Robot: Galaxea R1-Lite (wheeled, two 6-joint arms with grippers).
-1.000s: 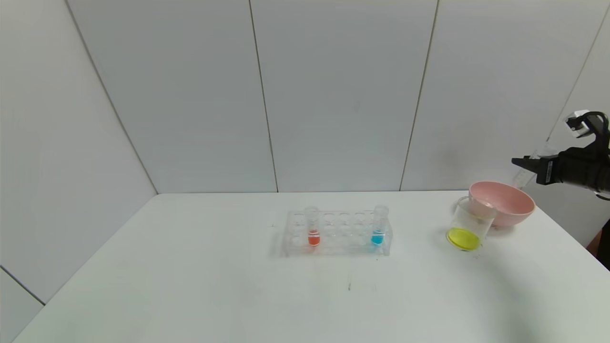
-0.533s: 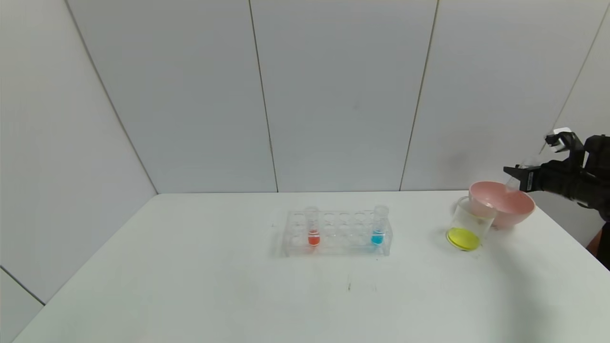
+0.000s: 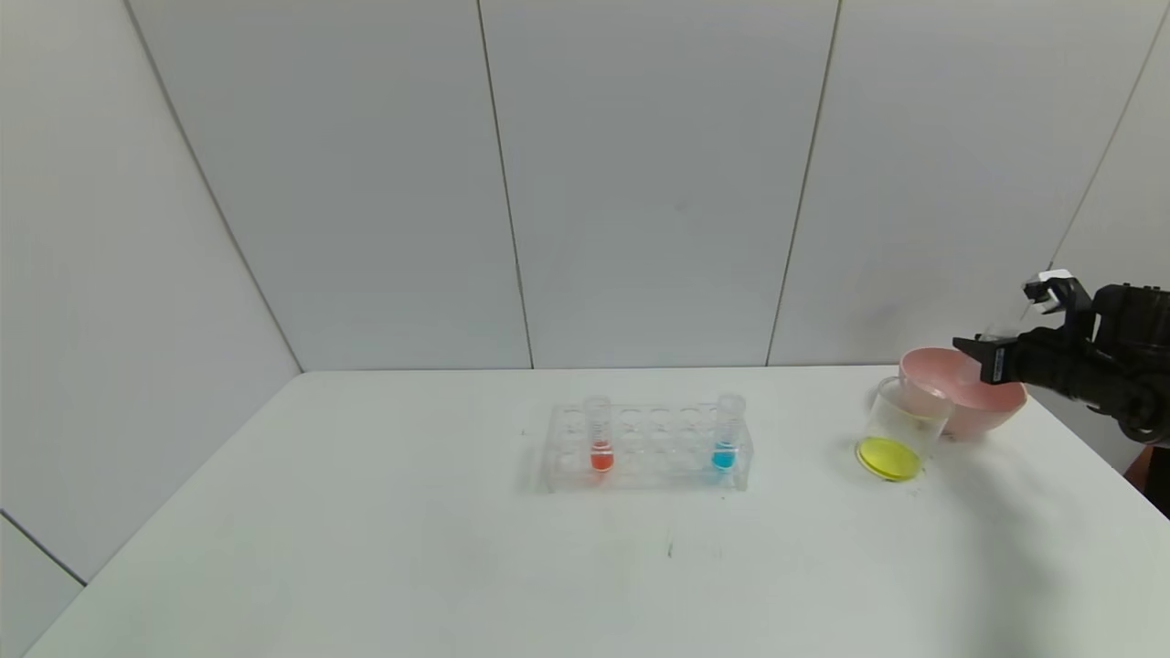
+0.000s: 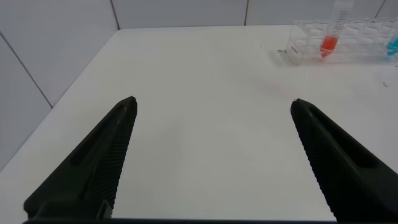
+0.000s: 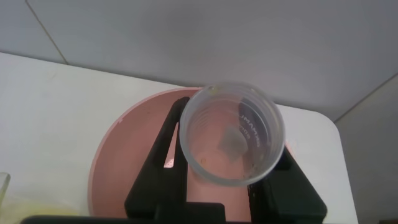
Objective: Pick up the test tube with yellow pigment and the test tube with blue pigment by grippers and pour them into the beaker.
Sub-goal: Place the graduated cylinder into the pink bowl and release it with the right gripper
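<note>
While over pink bowl (image 3: 996,402) | right claw (image 5: 221,186) grasps emptied tube (image 5: 231,134) | beaker (image 3: 900,431) beside bowl.

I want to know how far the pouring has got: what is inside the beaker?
The beaker holds a shallow layer of yellow liquid at its bottom, with no blue in it. The blue test tube stands in the rack. Nothing covers the beaker.
</note>
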